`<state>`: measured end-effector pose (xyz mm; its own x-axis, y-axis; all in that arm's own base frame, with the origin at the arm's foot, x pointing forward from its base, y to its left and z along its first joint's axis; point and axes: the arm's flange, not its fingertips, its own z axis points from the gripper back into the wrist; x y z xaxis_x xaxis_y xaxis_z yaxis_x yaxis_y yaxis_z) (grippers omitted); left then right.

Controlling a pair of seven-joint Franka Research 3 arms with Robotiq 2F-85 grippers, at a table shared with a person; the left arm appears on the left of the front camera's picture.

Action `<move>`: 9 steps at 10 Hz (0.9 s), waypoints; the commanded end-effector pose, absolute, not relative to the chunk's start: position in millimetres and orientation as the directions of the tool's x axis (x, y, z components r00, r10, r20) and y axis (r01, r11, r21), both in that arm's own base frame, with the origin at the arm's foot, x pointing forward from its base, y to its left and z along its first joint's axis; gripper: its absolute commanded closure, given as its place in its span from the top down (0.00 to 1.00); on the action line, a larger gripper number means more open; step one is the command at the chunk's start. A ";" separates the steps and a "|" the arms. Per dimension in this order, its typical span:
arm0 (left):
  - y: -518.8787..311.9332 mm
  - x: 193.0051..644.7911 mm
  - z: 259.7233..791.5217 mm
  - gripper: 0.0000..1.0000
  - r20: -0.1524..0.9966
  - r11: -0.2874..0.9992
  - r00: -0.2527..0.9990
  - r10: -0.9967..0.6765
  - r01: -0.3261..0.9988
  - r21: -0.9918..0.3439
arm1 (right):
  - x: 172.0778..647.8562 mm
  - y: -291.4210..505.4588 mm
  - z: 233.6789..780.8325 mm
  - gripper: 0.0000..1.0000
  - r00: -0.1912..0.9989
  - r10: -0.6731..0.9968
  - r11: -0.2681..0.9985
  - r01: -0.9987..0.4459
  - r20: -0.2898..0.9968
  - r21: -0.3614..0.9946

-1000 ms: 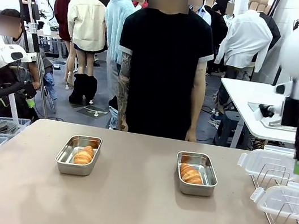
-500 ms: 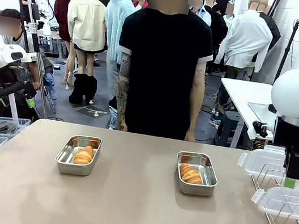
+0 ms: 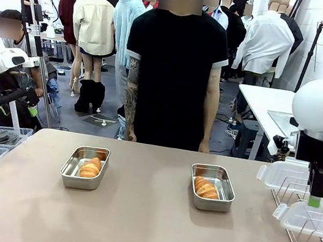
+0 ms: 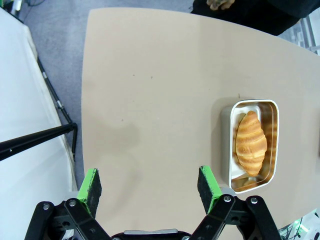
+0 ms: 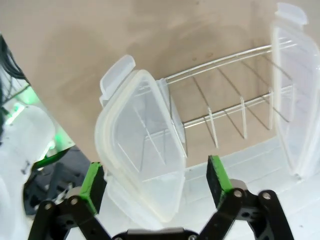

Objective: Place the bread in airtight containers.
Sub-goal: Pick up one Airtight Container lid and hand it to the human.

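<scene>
Front view | 2 pans (image 3: 81, 183) (image 3: 212, 205), 2 croissants (image 3: 91, 167) (image 3: 206, 187) | 2 lids (image 3: 281, 174) (image 3: 313, 218) on rack (image 3: 296, 240) | left jaws, right jaws released

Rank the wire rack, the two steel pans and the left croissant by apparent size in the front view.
1. Wire rack, largest, though nearest the camera.
2. Left pan and right pan: alike, no ranking.
3. Left croissant, smallest.

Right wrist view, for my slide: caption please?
Open right gripper hovers over a clear lid in the wire rack.
</scene>
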<state>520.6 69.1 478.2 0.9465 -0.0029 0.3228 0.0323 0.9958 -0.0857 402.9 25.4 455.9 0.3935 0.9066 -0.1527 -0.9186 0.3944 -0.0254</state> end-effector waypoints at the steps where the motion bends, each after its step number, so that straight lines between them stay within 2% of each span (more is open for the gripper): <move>1: 70.4 519.1 480.3 1.00 0.322 0.997 0.947 -0.009 0.035 -0.075 | 399.4 25.3 474.0 1.00 0.401 0.912 0.400 -0.916 -0.084 -0.023; 9: 70.4 519.1 480.3 1.00 0.322 0.997 0.947 -0.009 0.035 -0.075 | 409.4 33.4 446.1 1.00 0.297 0.932 0.309 -0.951 -0.209 0.028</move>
